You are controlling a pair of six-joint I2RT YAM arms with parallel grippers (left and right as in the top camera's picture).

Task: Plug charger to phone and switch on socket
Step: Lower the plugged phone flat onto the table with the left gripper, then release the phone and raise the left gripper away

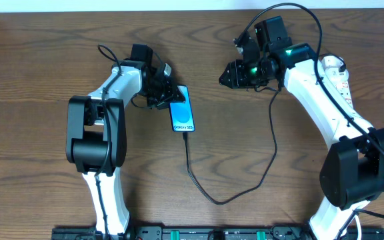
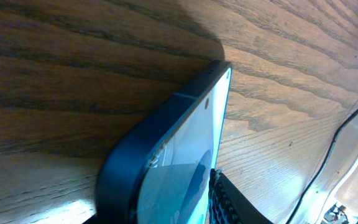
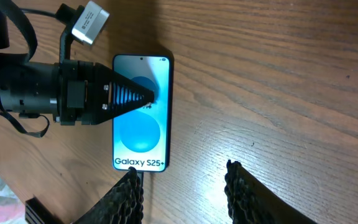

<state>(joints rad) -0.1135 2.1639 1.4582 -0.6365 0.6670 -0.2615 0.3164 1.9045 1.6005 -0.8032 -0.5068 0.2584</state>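
**Q:** Entry one, the Galaxy smartphone (image 1: 183, 112): location and lie?

**A:** Tilted on the desk (image 1: 39, 67), screen up and lit. It sits well apart from the white power strip (image 1: 344, 83), on the left arm's side of it. Its long axis runs from the far edge of the desk to the near edge, slightly canted. The camera-hole end points far, and the "Galaxy" end and port point near.

**Q:** Charger cable (image 1: 188, 153)?

**A:** The tip meets the phone's near end and looks seated, so I judge this step done. The cable loops away and back towards the power strip, and its far end is hidden under the right arm.

**Q:** Hands?

**A:** On the left hand (image 3: 146, 97), one pad rests on the screen. I cannot tell whether it is clamped or apart. The right hand (image 3: 185, 196) has its fingers apart and empty, and it hovers between the phone and the power strip.

**Q:** Outstanding?

**A:** Switching on the power strip. The switch position is not legible, so I judge this step not yet done.
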